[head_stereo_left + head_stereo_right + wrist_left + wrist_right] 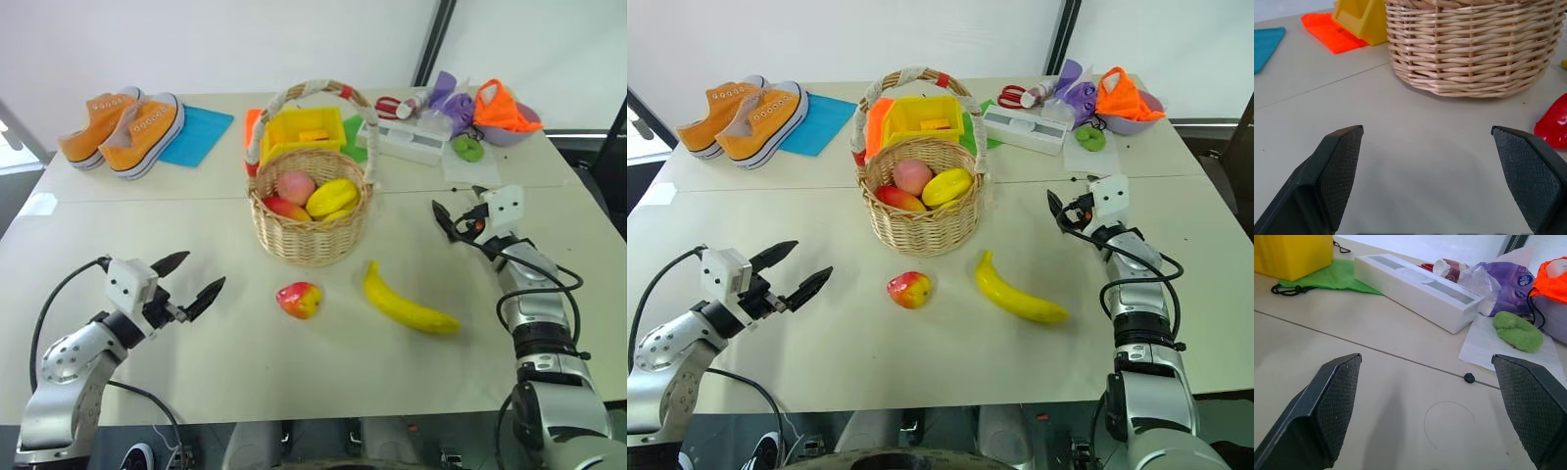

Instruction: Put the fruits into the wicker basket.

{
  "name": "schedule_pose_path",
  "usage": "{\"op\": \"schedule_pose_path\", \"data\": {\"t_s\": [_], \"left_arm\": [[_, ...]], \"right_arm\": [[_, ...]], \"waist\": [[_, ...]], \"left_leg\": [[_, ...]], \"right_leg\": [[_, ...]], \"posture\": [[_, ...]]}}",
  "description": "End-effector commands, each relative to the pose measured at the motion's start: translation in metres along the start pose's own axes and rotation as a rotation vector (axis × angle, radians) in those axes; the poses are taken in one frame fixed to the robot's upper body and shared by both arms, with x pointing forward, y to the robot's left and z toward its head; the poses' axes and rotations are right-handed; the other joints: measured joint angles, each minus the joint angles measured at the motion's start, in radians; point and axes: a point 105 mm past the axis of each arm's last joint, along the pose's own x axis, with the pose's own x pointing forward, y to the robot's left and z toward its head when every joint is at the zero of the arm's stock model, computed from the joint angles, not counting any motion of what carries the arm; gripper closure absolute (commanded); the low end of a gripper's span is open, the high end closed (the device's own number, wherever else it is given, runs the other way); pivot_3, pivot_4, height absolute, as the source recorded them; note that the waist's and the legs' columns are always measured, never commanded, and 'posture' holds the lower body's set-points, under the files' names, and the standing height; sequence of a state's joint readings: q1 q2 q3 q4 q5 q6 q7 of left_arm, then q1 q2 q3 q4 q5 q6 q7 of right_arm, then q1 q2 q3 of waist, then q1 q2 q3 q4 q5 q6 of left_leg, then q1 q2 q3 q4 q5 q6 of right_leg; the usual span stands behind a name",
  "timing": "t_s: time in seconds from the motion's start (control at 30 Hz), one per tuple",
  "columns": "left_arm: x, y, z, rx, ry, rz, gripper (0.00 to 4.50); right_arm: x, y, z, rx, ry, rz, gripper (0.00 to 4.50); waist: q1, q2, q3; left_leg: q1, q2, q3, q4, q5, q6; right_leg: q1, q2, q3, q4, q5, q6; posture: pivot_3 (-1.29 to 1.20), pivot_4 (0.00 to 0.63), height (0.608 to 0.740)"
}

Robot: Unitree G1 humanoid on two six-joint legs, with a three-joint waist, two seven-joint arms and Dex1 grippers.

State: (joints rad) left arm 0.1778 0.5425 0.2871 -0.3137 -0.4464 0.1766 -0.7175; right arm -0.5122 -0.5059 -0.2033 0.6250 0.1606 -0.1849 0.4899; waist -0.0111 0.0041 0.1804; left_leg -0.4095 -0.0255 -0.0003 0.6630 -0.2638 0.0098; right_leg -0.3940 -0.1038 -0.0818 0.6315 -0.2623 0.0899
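On the beige table (196, 362), a peach (295, 185) and a mango (332, 197) are already placed in the wicker basket (309, 233), while the banana (407, 303) and the small red-and-yellow fruit (300, 299) are left just in front, and the left gripper (188, 280) and the right gripper (458, 211) are held wide open and empty

The round tan wicker basket (1471, 46) loses its rim, and the small red-and-yellow roundish fruit (1555, 122) is cut off.

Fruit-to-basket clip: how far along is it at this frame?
Done: a peach and two more fruits lie in the wicker basket. In hand: nothing; left tool and right tool are open and empty. Left: the red-and-yellow fruit and banana on the table.
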Motion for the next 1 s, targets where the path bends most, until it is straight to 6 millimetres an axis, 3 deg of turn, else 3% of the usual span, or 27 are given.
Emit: {"op": "schedule_pose_path", "data": {"t_s": [0.03,0.3,0.73,0.8,0.9,1.0], "left_arm": [[0.001,0.0,0.008,0.031,-0.043,-0.009,0.0],[0.0,0.005,0.011,0.079,-0.038,-0.016,0.0],[-0.01,-0.009,0.018,0.052,-0.115,-0.122,0.0],[-0.01,-0.013,0.024,0.042,-0.13,-0.166,0.0],[-0.006,-0.029,0.028,0.029,-0.122,-0.278,0.0],[0.003,-0.053,0.024,0.057,-0.091,-0.402,0.0]], "right_arm": [[-0.001,-0.007,0.015,-0.018,-0.057,-0.017,0.06],[-0.003,-0.009,0.015,-0.025,-0.055,-0.024,0.06],[-0.004,-0.006,0.027,-0.013,-0.095,0.027,0.06],[-0.009,-0.001,0.046,0.005,-0.176,0.119,0.06],[-0.024,0.023,0.069,0.029,-0.226,0.376,0.06],[-0.06,0.059,0.083,0.053,-0.194,0.723,0.06]], "waist": [[0.0,0.0,0.0],[0.0,0.0,0.0],[0.0,0.0,0.0],[0.0,0.0,0.0],[0.004,0.002,0.001],[0.014,0.002,0.001]], "left_leg": [[0.0,0.0,0.0,0.0,0.0,0.0],[0.0,0.0,0.0,0.0,0.0,0.0],[0.0,0.0,0.0,0.0,0.0,0.0],[0.0,0.0,0.0,0.0,0.0,0.0],[0.0,0.0,0.0,0.0,0.0,0.0],[0.0,0.0,0.0,0.0,-0.001,0.002]], "right_leg": [[0.0,0.0,0.0,0.0,0.0,0.0],[0.0,0.0,0.0,0.0,0.0,0.0],[0.0,0.0,0.0,0.0,0.0,0.0],[0.0,0.0,0.0,0.0,0.0,0.0],[0.0,0.0,0.0,0.0,0.0,0.0],[0.001,-0.001,0.0,-0.001,0.0,0.0]], "posture": [[0.0,0.15,0.74],[0.0,0.15,0.74],[0.0,0.15,0.74],[0.0,0.15,0.74],[0.0,0.15,0.74],[0.0,0.15,0.74]]}}
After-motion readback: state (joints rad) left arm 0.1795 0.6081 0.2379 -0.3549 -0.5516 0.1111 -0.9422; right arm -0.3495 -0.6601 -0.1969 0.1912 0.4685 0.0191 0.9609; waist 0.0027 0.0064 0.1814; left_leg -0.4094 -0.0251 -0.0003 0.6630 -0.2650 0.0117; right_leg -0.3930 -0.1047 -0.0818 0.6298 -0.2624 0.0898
